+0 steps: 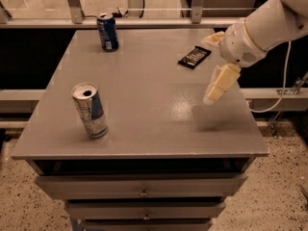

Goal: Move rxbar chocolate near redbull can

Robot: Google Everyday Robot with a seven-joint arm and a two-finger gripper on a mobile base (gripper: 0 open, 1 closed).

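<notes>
The rxbar chocolate (194, 57) is a flat black wrapper lying at the far right of the grey table (144, 81). The redbull can (90, 109), silver and blue with an opened top, stands upright near the front left. My gripper (208, 69) hovers over the table's right side, just right of and in front of the bar. It is open and empty: one cream finger (219, 83) points down toward the tabletop and the other (212, 39) sits by the bar's far end. It touches nothing.
A shorter dark blue can (107, 31) stands at the far left of the table. Drawers (143, 192) sit below the front edge. A rail and window frame run behind the table. A cable (281, 97) hangs at the right.
</notes>
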